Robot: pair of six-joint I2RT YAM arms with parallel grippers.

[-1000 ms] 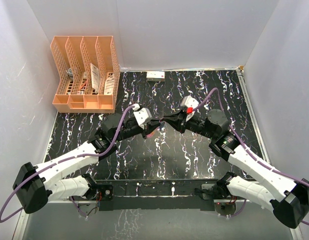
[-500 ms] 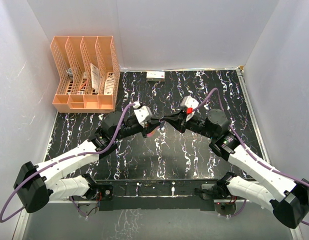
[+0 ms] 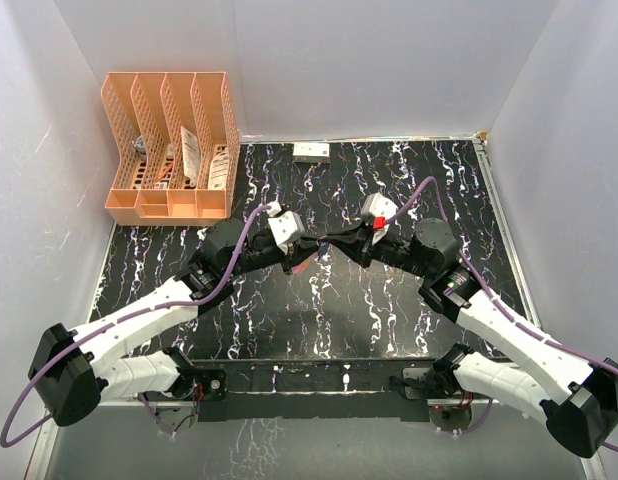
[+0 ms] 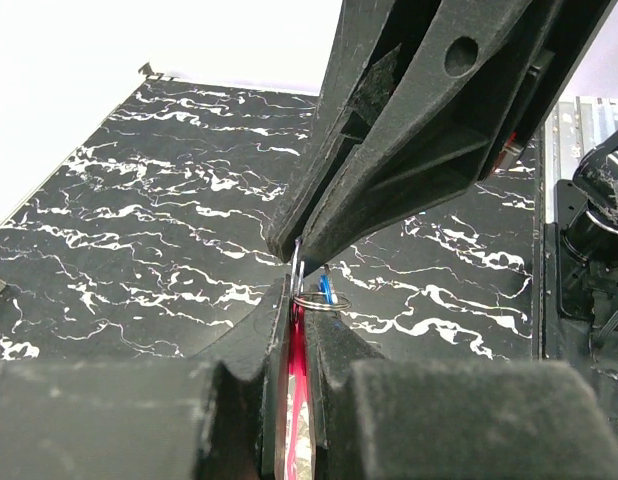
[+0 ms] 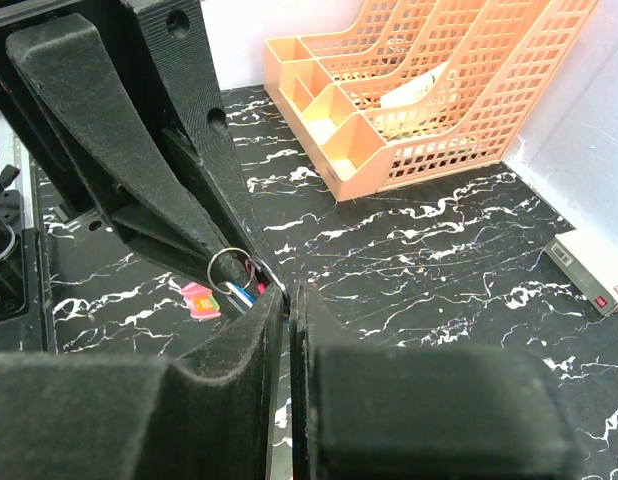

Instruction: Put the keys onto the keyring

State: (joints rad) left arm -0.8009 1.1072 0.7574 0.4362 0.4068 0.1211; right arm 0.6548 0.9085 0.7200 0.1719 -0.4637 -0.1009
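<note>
Above the middle of the black marbled table [image 3: 389,310], the two arms meet tip to tip. The left gripper [image 4: 300,318] is clamped narrow on the red strap [image 4: 296,365], whose long axis runs back between its fingers. The free end of the strap shows pink below the tips in the right wrist view. The keyring [image 4: 311,299] juts from the left gripper's tips and faces the other arm.

The right gripper [image 5: 289,292] is pressed nearly shut. Its tips come in from the opposite side to just beside the ring. A thin bright sliver at those tips is probably the silvery key [image 4: 297,262], lying almost in line with the strap and touching or nearly touching the wire.

The blue key [image 4: 330,290] hangs against the ring on its far side. Whether it is already threaded cannot be told.

The coming move appears to turn on that contact: the right arm, nearer the loose key, must bring the key's hole to the ring's split.

An orange file rack [image 3: 169,150] and a small white box [image 3: 311,151] stand well apart at the back.
</note>
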